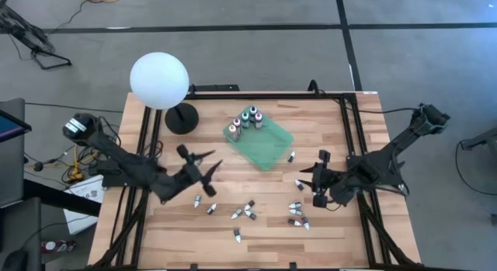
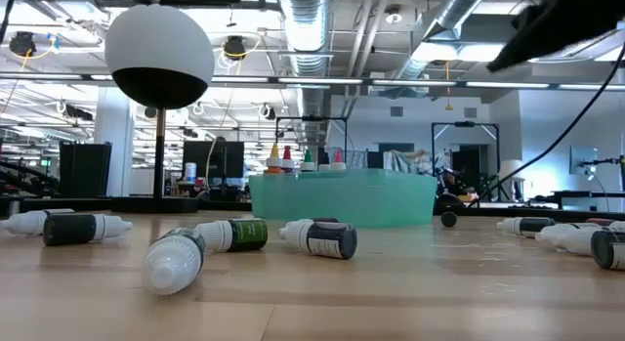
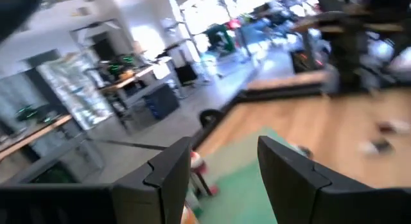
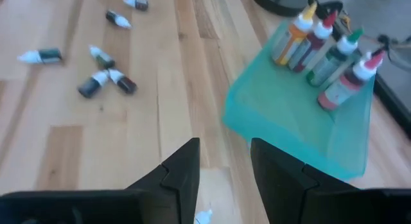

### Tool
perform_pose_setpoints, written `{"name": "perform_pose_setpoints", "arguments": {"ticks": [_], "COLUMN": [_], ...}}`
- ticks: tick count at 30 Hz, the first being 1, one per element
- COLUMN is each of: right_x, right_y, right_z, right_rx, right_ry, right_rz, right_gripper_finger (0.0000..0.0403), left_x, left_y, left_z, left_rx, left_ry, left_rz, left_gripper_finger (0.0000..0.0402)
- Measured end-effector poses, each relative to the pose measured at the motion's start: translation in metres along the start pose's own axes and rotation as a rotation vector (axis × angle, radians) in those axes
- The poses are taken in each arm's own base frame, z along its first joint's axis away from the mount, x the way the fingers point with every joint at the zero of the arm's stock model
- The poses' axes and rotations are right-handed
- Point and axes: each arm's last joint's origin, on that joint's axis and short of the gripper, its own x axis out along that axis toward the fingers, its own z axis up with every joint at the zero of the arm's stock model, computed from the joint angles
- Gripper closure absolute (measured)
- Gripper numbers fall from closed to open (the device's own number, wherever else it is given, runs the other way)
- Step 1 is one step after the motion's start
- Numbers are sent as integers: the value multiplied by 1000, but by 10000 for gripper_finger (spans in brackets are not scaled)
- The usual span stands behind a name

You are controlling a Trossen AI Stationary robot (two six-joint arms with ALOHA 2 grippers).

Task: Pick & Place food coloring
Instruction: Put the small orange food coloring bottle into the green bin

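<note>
A: The overhead view is evenly lit; the white globe lamp (image 1: 159, 81) is the brightest spot, and its base throws only a soft shadow on the table (image 1: 256, 236).

B: In the low view, ceiling strip lights glare toward twelve o'clock, and the nearest dropper bottle (image 2: 176, 260) is slightly soft.

A: The left wrist view is heavily motion-smeared, with blown-out windows at one o'clock.

B: In the right wrist view, the green tray (image 4: 302, 121) and capped bottles (image 4: 327, 54) blur.
</note>
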Motion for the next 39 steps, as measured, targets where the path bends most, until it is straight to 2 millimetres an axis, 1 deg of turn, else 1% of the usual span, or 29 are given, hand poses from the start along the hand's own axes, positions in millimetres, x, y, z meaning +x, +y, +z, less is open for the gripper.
{"name": "perform_pose_setpoints", "arguments": {"ticks": [5, 8, 14, 16, 18, 22, 26, 29, 32, 35, 39], "right_x": [15, 21, 26, 25, 24, 20, 17, 17, 17, 20, 27], "right_y": [-8, -13, -17, -17, -18, -18, -16, -12, -7, 0, 8], "right_z": [-19, -23, -22, -25, -28, -38, -41, -44, -52, -60, -67], "right_rx": [133, 237, 333, 370, 423, 539, 558, 545, 589, 666, 705], "right_ry": [47, 78, 134, 158, 196, 284, 286, 289, 340, 437, 534], "right_rz": [-53, -66, 2, 1, -8, -45, -73, -91, -128, -141, -152], "right_gripper_finger": [272, 272, 272, 272, 272, 272, 272, 272, 272, 272, 272], "left_x": [-25, -36, -46, -46, -44, -34, -19, -8, 2, 8, 12], "left_y": [-13, -17, -20, -21, -22, -20, -17, -14, -11, -9, -7], "left_z": [-16, -26, -34, -35, -35, -32, -31, -34, -35, -37, -39], "left_rx": [70, 81, -55, -66, -25, 71, 120, 114, 97, 69, 41], "left_ry": [45, 84, 136, 148, 152, 141, 156, 183, 205, 226, 255], "left_rz": [-122, -172, -253, -300, -340, -357, -377, -400, -426, -455, -475], "left_gripper_finger": [228, 228, 228, 228, 228, 228, 228, 228, 228, 228, 228]}}
